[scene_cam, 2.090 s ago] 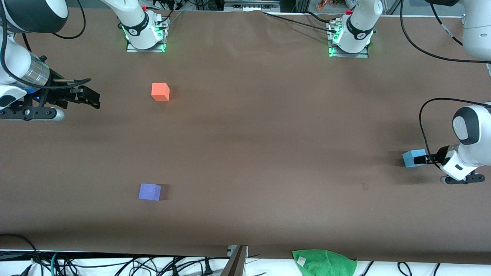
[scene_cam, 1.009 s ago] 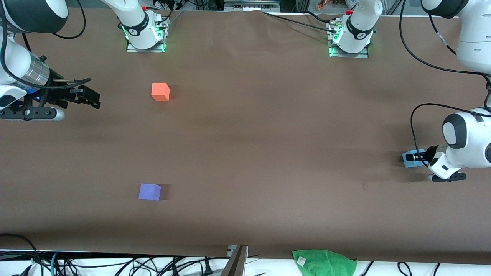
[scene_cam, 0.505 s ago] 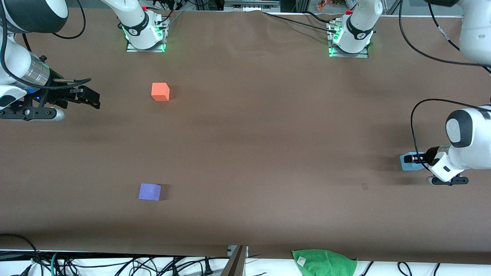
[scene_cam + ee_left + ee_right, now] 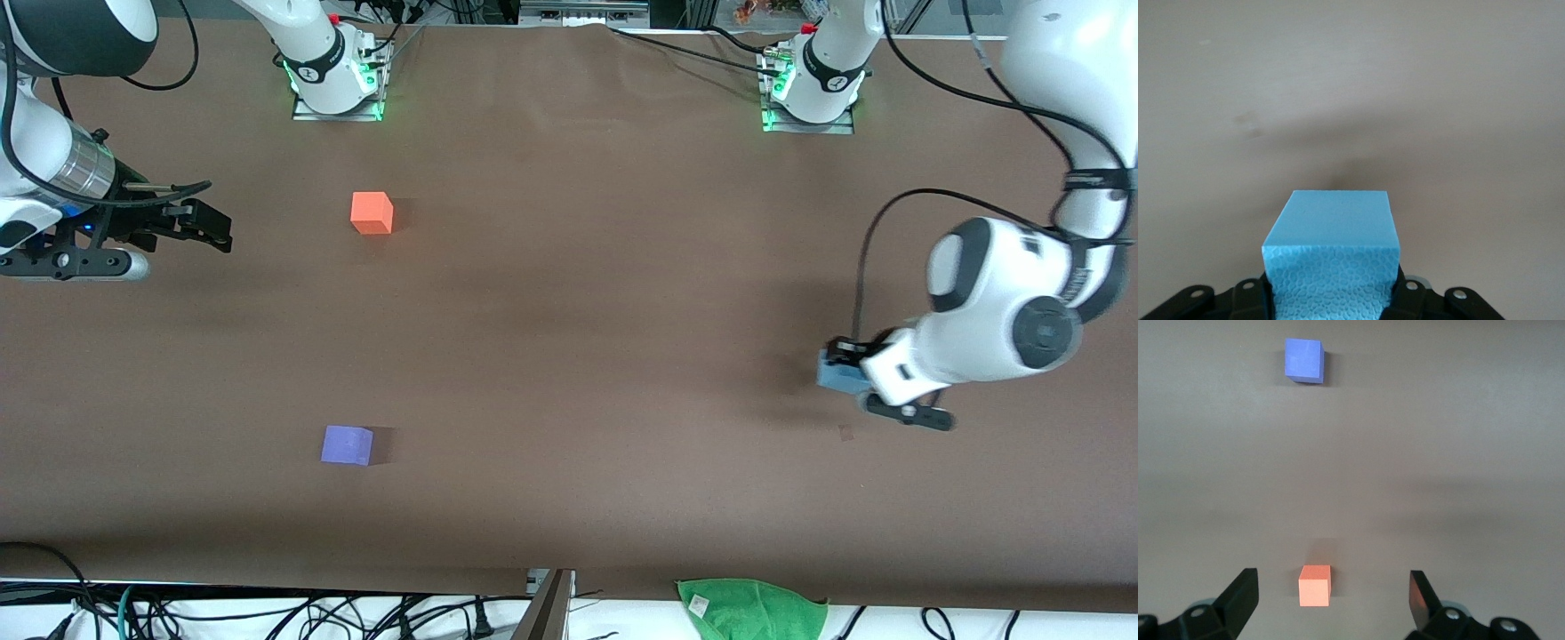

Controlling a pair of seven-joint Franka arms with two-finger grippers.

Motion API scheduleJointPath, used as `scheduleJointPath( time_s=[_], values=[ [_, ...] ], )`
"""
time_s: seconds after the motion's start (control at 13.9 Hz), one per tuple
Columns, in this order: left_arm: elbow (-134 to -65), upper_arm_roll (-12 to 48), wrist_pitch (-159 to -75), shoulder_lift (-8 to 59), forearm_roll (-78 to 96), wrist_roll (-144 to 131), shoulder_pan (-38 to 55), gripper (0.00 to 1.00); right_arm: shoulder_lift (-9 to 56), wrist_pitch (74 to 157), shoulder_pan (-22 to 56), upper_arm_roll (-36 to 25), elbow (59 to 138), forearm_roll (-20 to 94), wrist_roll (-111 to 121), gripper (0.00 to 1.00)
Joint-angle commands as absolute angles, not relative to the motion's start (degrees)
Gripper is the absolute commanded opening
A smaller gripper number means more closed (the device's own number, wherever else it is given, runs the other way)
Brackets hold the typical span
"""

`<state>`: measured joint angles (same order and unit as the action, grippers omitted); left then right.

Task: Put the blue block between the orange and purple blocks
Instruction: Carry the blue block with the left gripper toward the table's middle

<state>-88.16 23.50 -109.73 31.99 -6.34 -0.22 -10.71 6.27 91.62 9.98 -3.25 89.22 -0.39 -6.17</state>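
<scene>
My left gripper (image 4: 840, 364) is shut on the blue block (image 4: 836, 374), a sky-blue cube held off the table toward the left arm's end. In the left wrist view the blue block (image 4: 1331, 257) fills the space between the black fingers (image 4: 1248, 297). The orange block (image 4: 372, 212) and the purple block (image 4: 347, 444) rest on the table toward the right arm's end, the purple one nearer the front camera. My right gripper (image 4: 209, 229) waits open at that end. In the right wrist view the orange block (image 4: 1315, 585) lies ahead of the right gripper (image 4: 1331, 600), the purple block (image 4: 1303, 360) farther off.
The brown table (image 4: 569, 311) has a wide bare stretch between the two cubes and the held cube. A green cloth (image 4: 751, 609) lies off the table's front edge. Both arm bases (image 4: 333, 67) stand along the edge farthest from the camera.
My left arm has lifted the blue block and carried it from the table's end toward the middle. The right arm, orange block and purple block have not moved.
</scene>
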Motion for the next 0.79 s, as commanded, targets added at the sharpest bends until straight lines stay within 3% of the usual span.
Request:
scheduleJointPath(
  time_s=[0.0,0.43,0.72],
  values=[
    [-84.7,22.6,-108.2,32.4,-5.7,-10.9,-1.4,0.25,6.1,91.2,9.6,-2.9,88.9,-0.8,-6.2,1.0],
    [-79.8,22.1,-113.4,40.3,-6.1,-35.5,16.1,0.24,6.1,91.3,9.6,-2.9,88.9,-0.8,-6.0,1.0],
    [-78.7,21.5,-123.0,45.7,-6.2,-48.7,23.5,0.23,6.3,91.2,8.9,-2.9,88.9,-0.8,-5.9,1.0]
  ],
)
